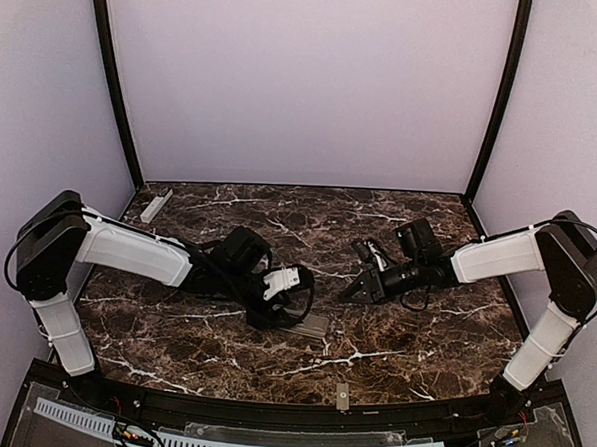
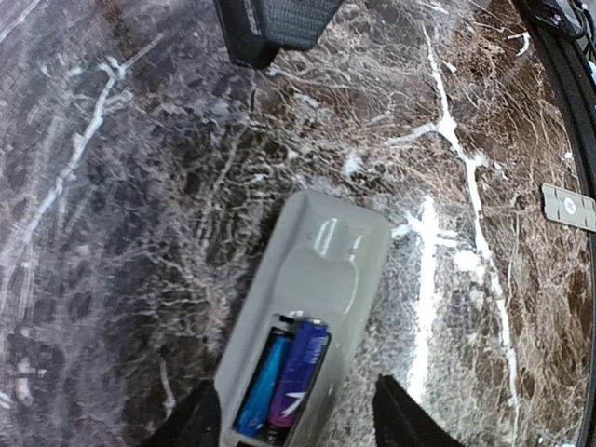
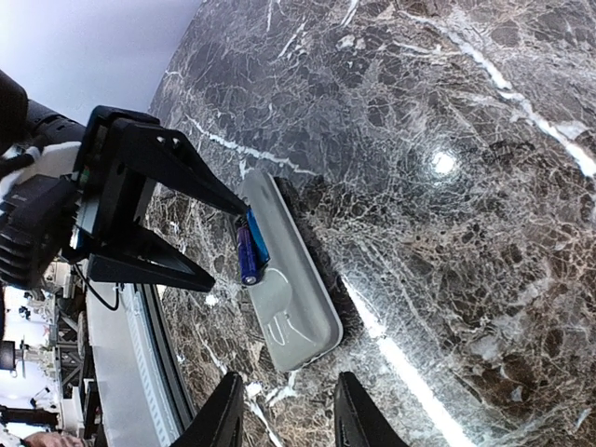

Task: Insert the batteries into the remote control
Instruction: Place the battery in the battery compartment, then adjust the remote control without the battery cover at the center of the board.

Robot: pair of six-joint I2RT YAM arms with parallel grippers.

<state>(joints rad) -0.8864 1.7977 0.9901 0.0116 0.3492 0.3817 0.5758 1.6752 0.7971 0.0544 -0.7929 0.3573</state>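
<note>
The remote control [image 2: 317, 270] lies back side up on the marble, its battery compartment uncovered. Two batteries [image 2: 284, 377] lie side by side in it, one light blue, one darker purple-blue; the darker one [image 3: 245, 256] looks slightly raised at one end. My left gripper [image 2: 298, 430] is open, its fingers [image 2: 410, 419] on either side of the remote's compartment end, gripping nothing. My right gripper [image 3: 291, 419] is open and empty, just off the remote's [image 3: 293, 298] other end. From above, both grippers [image 1: 286, 313] [image 1: 358, 290] flank the remote [image 1: 313, 326].
A narrow pale grey bar [image 1: 156, 205] lies at the table's back left corner. A small grey tab [image 1: 342, 396] sits near the front edge, also seen from the left wrist as a tab [image 2: 568, 205]. Purple walls enclose the table.
</note>
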